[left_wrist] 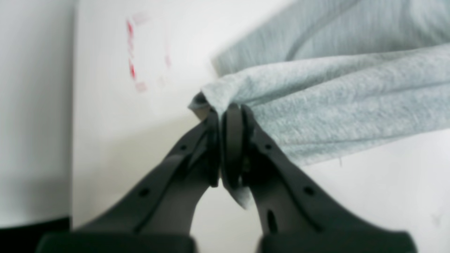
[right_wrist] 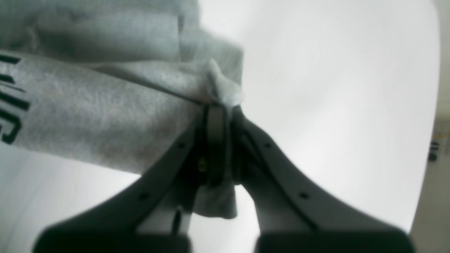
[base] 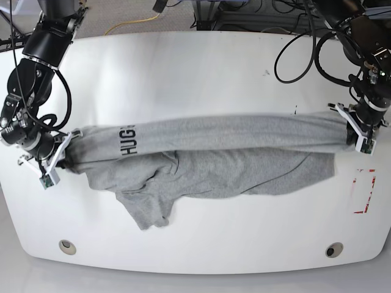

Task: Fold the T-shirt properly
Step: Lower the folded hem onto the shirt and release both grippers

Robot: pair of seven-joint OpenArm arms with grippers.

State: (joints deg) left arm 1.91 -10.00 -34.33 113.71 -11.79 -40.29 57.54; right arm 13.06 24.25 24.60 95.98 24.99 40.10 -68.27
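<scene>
Black fingers (left_wrist: 211,147) of my left gripper (left_wrist: 225,116) fill the bottom of the left wrist view, pressed together on a bunched corner of the T-shirt (left_wrist: 334,102); a small flap of grey cloth pokes out below the pads. Behind it lies the white table (left_wrist: 116,116), with a blurred red outline (left_wrist: 132,52) marked on its surface.

On the other side, my right gripper (right_wrist: 219,112) is likewise pinched tight on a gathered fold of the same shirt (right_wrist: 98,112), and a tuft of fabric hangs between the fingers (right_wrist: 175,158). Black block letters (right_wrist: 10,102) show at the left edge of that view.

From the base view, the shirt (base: 244,165) is stretched across the middle of the table (base: 195,73), its upper edge pulled into a taut roll running from my right gripper (base: 61,152) on that view's left to my left gripper (base: 360,131) on its right. Lettering (base: 129,140) sits near the right-gripper end. Below the taut edge, loose cloth lies crumpled on the tabletop, with one flap (base: 146,210) trailing toward the near edge. The red mark (base: 365,191) is just beside my left gripper, clear of the cloth.
</scene>
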